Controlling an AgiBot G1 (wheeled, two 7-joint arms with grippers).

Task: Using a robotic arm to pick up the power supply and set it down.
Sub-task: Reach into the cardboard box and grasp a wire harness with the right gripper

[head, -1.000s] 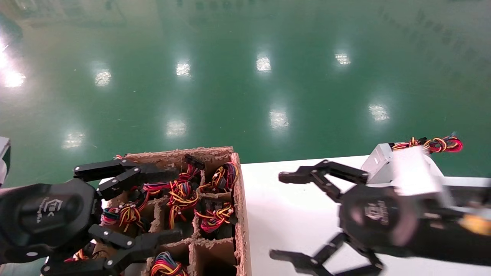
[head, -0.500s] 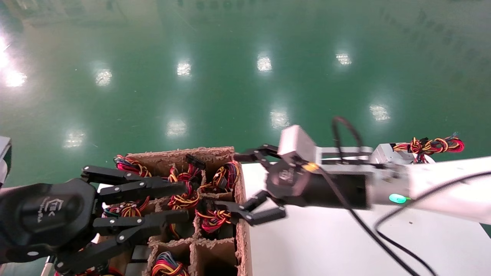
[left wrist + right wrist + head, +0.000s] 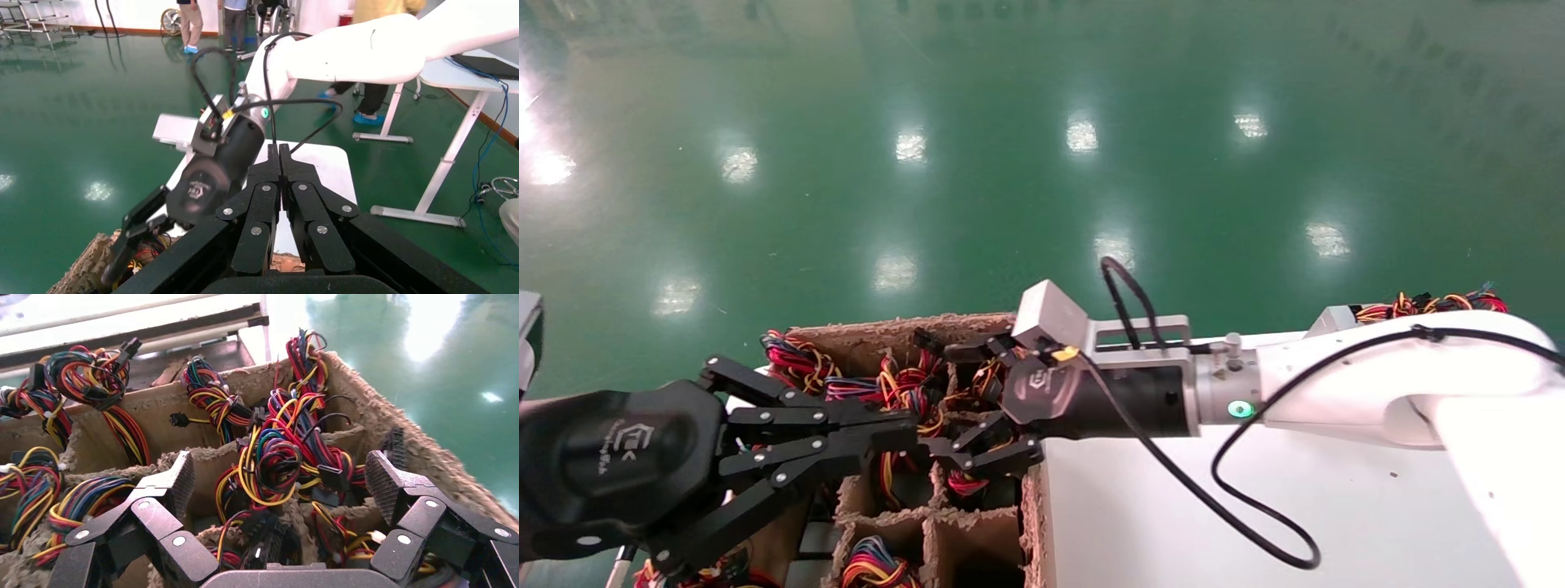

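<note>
Head view shows the pick not yet made: the right hand (image 3: 977,400) of the robotic arm (image 3: 1336,384) hangs wide open and empty at frame centre, over the cardboard box (image 3: 1032,490). A wire bundle (image 3: 278,462) sits between its fingers; the power supply body below is hidden. The left hand (image 3: 878,429), lower left, is closed and empty.

Cardboard dividers (image 3: 202,454) and tangled wire bundles (image 3: 275,459) crowd the compartments beneath the spread right gripper (image 3: 977,404); white table (image 3: 1173,523) at 3 o'clock lies open.
</note>
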